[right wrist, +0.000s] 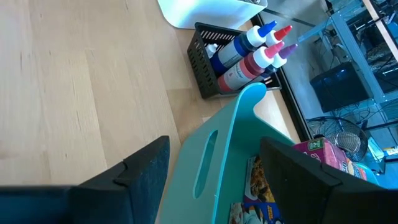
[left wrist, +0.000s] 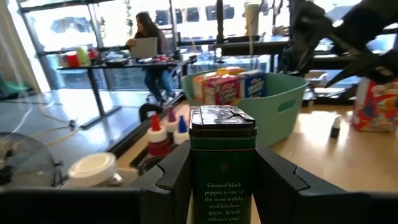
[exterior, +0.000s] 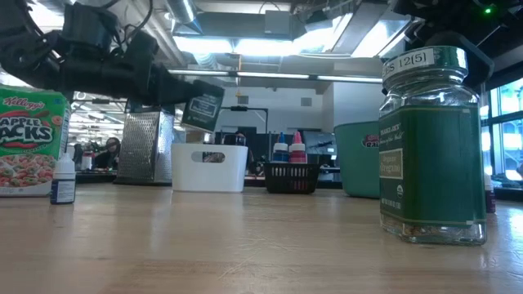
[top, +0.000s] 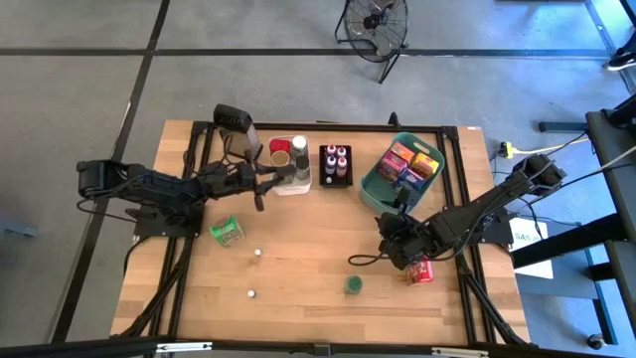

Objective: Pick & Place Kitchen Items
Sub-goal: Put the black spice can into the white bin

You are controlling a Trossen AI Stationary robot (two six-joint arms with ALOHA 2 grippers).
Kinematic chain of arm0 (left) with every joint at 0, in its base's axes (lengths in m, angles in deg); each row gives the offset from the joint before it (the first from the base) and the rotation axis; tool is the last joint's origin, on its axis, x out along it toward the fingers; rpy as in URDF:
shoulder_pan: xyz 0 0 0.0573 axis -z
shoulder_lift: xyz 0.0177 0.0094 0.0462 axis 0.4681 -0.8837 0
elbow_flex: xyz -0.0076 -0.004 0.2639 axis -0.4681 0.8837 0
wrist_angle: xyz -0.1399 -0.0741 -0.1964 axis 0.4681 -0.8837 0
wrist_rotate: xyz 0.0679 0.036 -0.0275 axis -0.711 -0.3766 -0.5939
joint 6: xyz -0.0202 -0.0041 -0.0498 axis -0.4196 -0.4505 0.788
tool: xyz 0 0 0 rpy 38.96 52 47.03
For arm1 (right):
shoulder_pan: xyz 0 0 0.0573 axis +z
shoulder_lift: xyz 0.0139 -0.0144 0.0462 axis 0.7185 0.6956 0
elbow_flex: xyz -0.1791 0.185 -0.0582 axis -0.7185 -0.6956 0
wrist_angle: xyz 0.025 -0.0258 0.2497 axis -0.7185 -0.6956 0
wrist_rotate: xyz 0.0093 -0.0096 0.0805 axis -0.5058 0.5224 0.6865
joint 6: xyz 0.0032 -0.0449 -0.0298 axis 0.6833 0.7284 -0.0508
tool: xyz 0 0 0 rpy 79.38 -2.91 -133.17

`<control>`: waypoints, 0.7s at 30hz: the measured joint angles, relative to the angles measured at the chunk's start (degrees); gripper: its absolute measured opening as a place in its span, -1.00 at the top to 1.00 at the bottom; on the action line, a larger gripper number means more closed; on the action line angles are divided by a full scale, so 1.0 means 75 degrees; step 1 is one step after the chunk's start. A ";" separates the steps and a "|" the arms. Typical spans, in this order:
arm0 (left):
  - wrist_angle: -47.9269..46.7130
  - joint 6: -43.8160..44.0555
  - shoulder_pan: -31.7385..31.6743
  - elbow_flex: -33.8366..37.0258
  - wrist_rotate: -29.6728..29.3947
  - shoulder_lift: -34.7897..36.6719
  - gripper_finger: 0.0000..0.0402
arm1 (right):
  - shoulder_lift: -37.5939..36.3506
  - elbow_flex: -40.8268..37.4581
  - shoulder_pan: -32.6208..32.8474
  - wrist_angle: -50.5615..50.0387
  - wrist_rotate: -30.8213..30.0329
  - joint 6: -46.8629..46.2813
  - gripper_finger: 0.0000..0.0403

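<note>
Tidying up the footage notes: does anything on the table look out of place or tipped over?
Nothing is spilled. A red box lies alone by the right end effector, and two small bottles stand stray mid-table. The left end effector holds a black pepper tin over the white bin.

The pale wooden plank surface (top: 298,268) looks smooth and matt. Held in the left tool (left wrist: 221,180), a dark green metal pepper tin (left wrist: 222,163) has a glossy lid. Beyond it, the teal plastic basket (left wrist: 283,112) has a smooth sheen.

Open tabletop (top: 298,259) mid-table; white bin (top: 291,184), black tray (top: 336,165), teal basket (top: 378,189) along back.
</note>
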 joint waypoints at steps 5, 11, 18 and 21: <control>0.0067 -0.0172 -0.0016 0.0000 0.0086 0.0000 0.36 | 0.0000 0.0000 0.0000 0.0003 0.0003 -0.0003 -0.24; 0.0029 -0.0330 -0.0348 0.0000 0.0480 -0.0009 0.36 | 0.0000 -0.0003 0.0000 0.0022 0.0006 -0.0055 -0.24; 0.0004 -0.0258 -0.0882 0.0000 0.1190 -0.0009 0.36 | 0.0000 -0.0341 0.0000 0.0330 0.0020 -0.0055 -0.24; -0.0006 -0.0202 -0.0980 0.0000 0.1634 -0.0009 0.36 | 0.0000 -0.0534 0.0000 0.0534 0.0025 -0.0056 -0.24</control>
